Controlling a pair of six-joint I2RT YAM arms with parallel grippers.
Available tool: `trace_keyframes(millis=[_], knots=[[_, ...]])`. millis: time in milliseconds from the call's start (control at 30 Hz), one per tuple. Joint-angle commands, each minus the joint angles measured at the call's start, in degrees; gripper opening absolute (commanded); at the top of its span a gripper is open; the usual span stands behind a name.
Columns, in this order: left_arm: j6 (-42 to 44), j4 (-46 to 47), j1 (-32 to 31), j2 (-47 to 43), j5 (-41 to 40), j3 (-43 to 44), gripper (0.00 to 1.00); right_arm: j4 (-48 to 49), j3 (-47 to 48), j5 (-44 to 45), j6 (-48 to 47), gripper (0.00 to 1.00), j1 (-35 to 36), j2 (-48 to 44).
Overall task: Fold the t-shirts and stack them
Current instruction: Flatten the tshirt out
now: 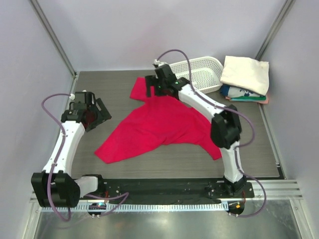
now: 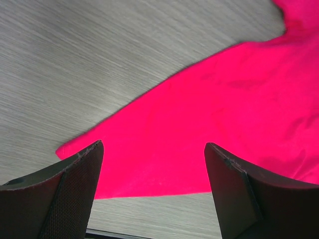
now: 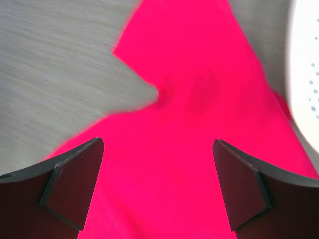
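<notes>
One crimson t-shirt [image 1: 159, 127], centre frame: unfolded, rumpled; folded stack [image 1: 245, 74] upper right. My left gripper [image 2: 153, 149] and right gripper [image 3: 157, 144]: jaws wide, empty, aimed at it. Step: spreading flat; next, I'd pinch opposite edges.

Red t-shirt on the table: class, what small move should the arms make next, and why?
Probably lower the right gripper onto the red t-shirt and pinch the cloth near the sleeve beneath it. It is open and holds nothing; the left gripper, near the shirt's left edge, is open too. The shirt lies crumpled and unfolded, so it likely needs pulling flat first.
</notes>
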Motion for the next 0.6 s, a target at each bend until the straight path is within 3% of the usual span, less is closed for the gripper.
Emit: trace_keyframes(millis=[0,33,167,233,333,567], knots=[[1.75,-0.08,0.36,-6.91,2.47,-1.22,0.83,0.28,16.49,-0.34,-4.77,0.97,1.47,15.16],[1.75,-0.08,0.36,-8.40,2.91,-1.92,0.83,0.27,20.62,-0.16,-4.78,0.97,1.74,15.22],[2.27,1.15,0.36,-13.68,8.01,-6.40,0.83,0.54,42.31,2.46,-6.19,0.97,2.97,33.46],[2.71,0.81,0.36,-15.44,8.28,-7.38,0.83,1.67,44.47,5.01,-6.27,0.98,2.88,36.22],[4.47,-0.86,0.36,-15.80,7.93,-8.08,0.83,4.13,36.60,7.40,-2.60,0.97,1.57,33.69],[5.09,-0.25,0.36,-17.02,9.51,-8.79,0.83,7.31,3.06,7.66,4.18,0.96,-0.02,17.79]])
